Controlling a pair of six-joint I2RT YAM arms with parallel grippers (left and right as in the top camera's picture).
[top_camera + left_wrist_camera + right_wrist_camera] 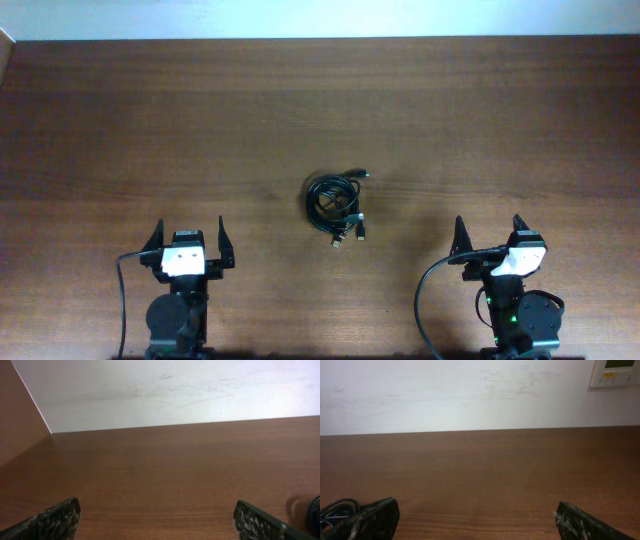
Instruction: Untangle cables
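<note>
The cables lie as one tangled bundle of thin black cords with small plugs in the middle of the wooden table. A bit of the bundle shows at the lower left of the right wrist view and at the right edge of the left wrist view. My left gripper is open and empty at the front left, well apart from the bundle; its fingers show in its wrist view. My right gripper is open and empty at the front right; its fingers show in its wrist view.
The brown wooden table runs back to a white wall. A wall panel hangs at the upper right of the right wrist view. A thick arm cable loops beside the right arm.
</note>
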